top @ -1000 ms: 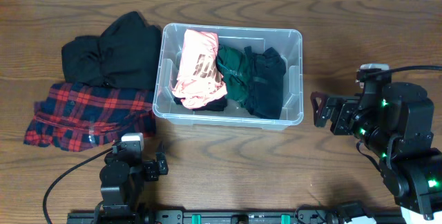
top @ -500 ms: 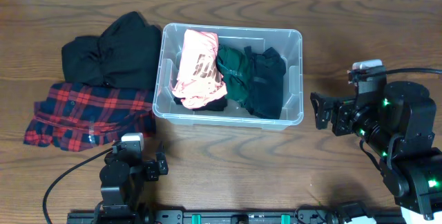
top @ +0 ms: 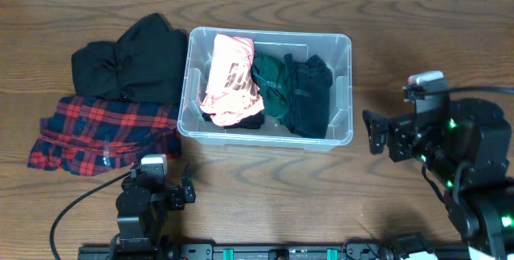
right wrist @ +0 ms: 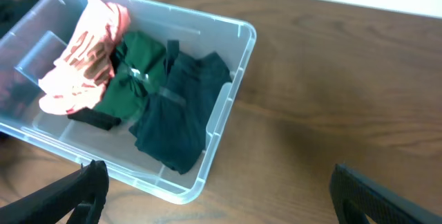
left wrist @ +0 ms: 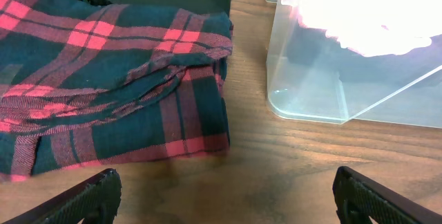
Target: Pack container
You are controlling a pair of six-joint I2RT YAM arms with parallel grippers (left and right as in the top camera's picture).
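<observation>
Both gaping empty, left claw [left wrist: 224, 184], right claw [right wrist: 217, 175]

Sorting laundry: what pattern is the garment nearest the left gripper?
The garment is red-and-navy plaid, clearest in the left wrist view.

Overhead is looking straight down from well above, taking in the whole table [top: 265, 204]. Left wrist is sitting low and close, facing along the tabletop at the plaid shirt [left wrist: 103, 92] and one corner of the container [left wrist: 311, 99]. Right wrist is riding higher, tilting down at the container [right wrist: 181, 186] from off its right end, farther back. All three are sharing the container [top: 265, 140]; overhead and left wrist are also sharing the shirt [top: 104, 136].
</observation>
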